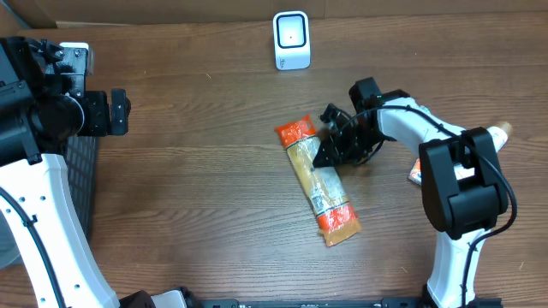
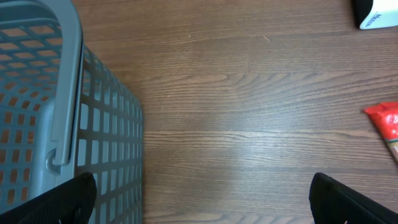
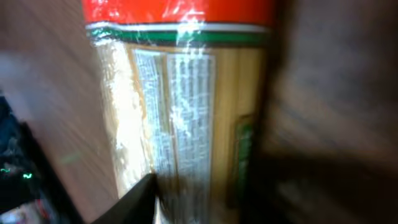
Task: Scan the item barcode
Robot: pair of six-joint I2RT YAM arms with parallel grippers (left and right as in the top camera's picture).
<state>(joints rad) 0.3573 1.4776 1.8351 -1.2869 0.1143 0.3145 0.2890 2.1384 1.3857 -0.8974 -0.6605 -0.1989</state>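
Observation:
The item is a long clear packet of spaghetti [image 1: 321,184] with red ends, lying flat at mid-table. My right gripper [image 1: 330,147] is down on its upper half. In the blurred right wrist view the packet [image 3: 186,93] fills the space between the jaws of the right gripper [image 3: 211,186]. One dark finger [image 3: 140,196] presses its left edge and a dark shape meets its right edge. A white scanner [image 1: 291,39] stands at the back. My left gripper [image 1: 120,111] hovers far left, open [image 2: 202,193] and holding nothing. No barcode shows.
A grey mesh basket [image 2: 37,112] stands under and left of the left gripper. The packet's red end [image 2: 385,121] and the scanner's corner [image 2: 376,15] show at that view's right edge. An orange item [image 1: 414,175] lies behind the right arm.

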